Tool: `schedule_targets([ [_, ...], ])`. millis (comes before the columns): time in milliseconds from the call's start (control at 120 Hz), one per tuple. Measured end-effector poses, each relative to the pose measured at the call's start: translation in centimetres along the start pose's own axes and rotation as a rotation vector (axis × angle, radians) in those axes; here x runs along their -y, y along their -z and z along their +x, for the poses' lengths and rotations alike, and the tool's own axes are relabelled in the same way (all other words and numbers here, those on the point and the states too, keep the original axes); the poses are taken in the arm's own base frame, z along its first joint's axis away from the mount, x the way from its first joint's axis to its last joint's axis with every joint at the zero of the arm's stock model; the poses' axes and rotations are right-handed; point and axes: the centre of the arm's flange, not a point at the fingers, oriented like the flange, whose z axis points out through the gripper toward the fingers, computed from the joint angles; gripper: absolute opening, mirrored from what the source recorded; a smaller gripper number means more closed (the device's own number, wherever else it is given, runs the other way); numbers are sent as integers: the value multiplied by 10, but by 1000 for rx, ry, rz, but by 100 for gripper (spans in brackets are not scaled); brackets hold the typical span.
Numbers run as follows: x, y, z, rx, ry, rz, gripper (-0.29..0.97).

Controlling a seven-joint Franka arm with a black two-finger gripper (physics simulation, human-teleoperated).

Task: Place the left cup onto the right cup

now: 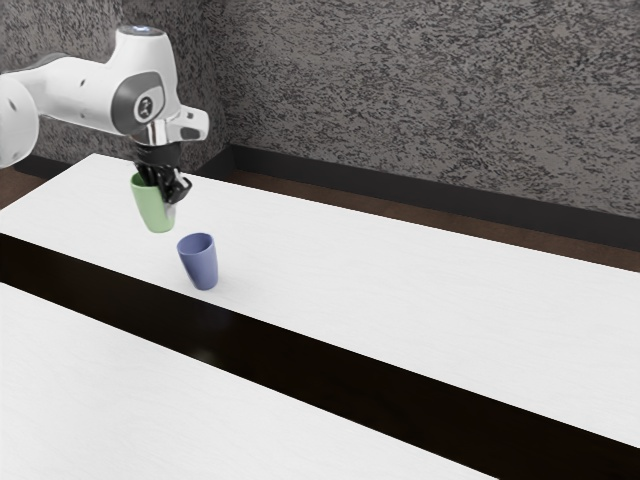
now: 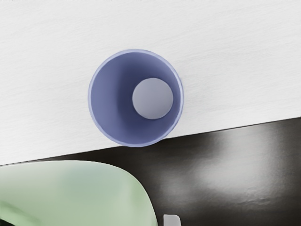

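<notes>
A green cup (image 1: 152, 207) hangs in the air, a little tilted, with my gripper (image 1: 163, 188) shut on its rim. It is above and to the exterior view's left of a blue cup (image 1: 198, 260), which stands upright on the white table (image 1: 400, 290) near the edge of a black strip. In the wrist view I look straight down into the blue cup (image 2: 135, 98), and the green cup (image 2: 70, 195) shows as a large blurred shape close under my hand, beside the blue one and not over it.
A wide black strip (image 1: 300, 365) runs across the table just in front of the blue cup. A dark speckled wall (image 1: 420, 90) stands behind the table. The white surface stretches away to the exterior view's right.
</notes>
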Motion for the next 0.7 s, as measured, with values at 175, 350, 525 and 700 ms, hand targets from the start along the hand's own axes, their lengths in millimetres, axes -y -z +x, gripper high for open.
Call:
schedule_targets([
  [175,-6,0,9,-4,-8,-1,-10],
  [350,-14,-1,15,-7,-19,-5,-10],
  [525,-21,-4,19,-6,-28,-10,-10],
  [700,-27,-3,25,-12,-37,-12,-10],
])
